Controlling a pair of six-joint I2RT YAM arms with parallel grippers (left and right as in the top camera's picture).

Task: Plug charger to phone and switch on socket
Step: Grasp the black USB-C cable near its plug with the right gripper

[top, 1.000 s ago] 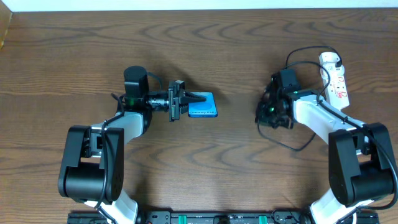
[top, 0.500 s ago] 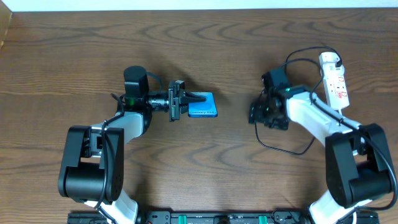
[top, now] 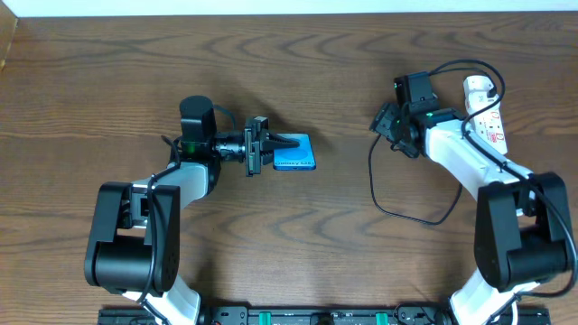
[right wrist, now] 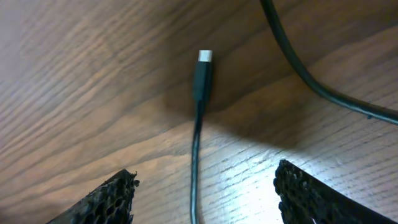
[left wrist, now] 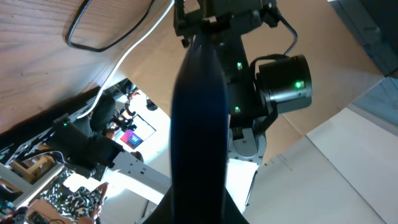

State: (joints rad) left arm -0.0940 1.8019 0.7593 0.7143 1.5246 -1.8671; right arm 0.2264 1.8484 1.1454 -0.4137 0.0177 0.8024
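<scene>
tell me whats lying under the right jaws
The charger's connector tip lies flat on the wooden table, its thin cable running back between the open jaws. Another black cable crosses at upper right. The jaws' dark pads cover the wood at both lower corners.

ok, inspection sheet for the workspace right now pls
Surface: brown wood table, no spills seen.
Job's things: phone with blue screen up; charger connector lying loose, unplugged; socket at far right.
Clutter: nothing seen.
Grippers: left gripper shut on the phone; right gripper open above the connector.
Cables: charger cable loops over the table by the right arm.
Surroundings: pale strip beyond the far edge.
</scene>
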